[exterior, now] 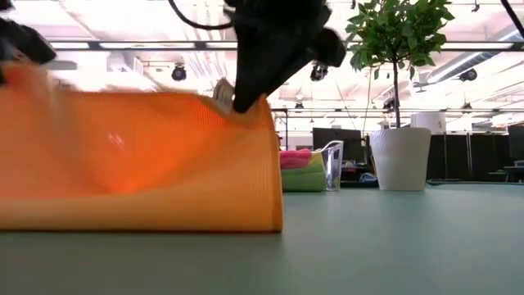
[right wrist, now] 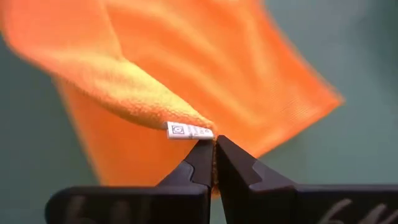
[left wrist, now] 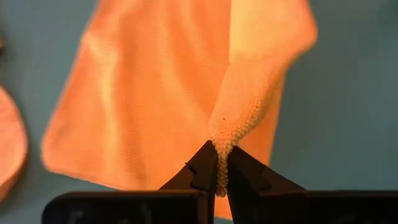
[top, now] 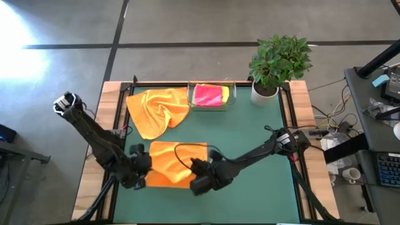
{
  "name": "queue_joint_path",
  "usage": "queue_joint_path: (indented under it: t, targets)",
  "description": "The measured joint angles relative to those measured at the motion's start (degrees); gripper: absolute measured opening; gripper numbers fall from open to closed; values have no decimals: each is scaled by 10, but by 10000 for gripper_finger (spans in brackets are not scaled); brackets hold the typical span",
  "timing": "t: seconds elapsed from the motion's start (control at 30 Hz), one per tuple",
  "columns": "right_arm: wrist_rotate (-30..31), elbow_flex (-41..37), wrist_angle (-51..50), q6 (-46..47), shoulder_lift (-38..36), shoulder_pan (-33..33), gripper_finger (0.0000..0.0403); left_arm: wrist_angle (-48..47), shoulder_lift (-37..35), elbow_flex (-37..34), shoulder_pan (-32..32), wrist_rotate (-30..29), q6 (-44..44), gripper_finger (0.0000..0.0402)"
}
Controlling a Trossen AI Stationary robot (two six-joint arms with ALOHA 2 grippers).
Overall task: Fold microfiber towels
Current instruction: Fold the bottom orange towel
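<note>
Left of the middle of the green table mat point(top: 262, 119), a soft orange microfiber towel point(top: 167, 164) lies partly lifted, each of its two near corners pinched by a claw. The left gripper point(left wrist: 217, 163) is clenched on one corner, and the right gripper point(right wrist: 214, 155) is clenched on the other, just beside a small white label point(right wrist: 189, 131). Farther back lies a second, crumpled orange towel point(top: 156, 111). Just beside it stands a clear plastic tray point(top: 232, 94) holding a folded hot pink towel point(top: 207, 94) on top of a yellow towel point(top: 224, 94) and a lime green one point(exterior: 304, 181). Near the far right corner stands a leafy plant in a white pot point(top: 265, 92).
</note>
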Motion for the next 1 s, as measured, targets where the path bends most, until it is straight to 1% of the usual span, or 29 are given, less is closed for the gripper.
queue_joint_path:
  t: [0.1, 0.17, 0.3, 0.47, 0.7, 1.0]
  targets:
    - [41, -8, 0, 7, 0, -17, 8, -15, 2, -9, 32, -2, 0, 10]
    - [50, -14, 0, 15, 0, -28, 8, -37, 2, -15, 49, -5, 0, 10]
    - [41, -34, 2, 26, 0, -50, 8, -72, 2, -16, 85, -31, -15, 10]
    - [37, -57, 2, 54, 0, -65, 8, -89, 9, -17, 121, -31, -12, 10]
    - [28, -86, 2, 97, 0, -92, 8, -87, 35, -39, 149, -31, -15, 10]
    - [26, -89, 12, 86, 0, -112, 8, -87, 81, -42, 155, -31, -16, 10]
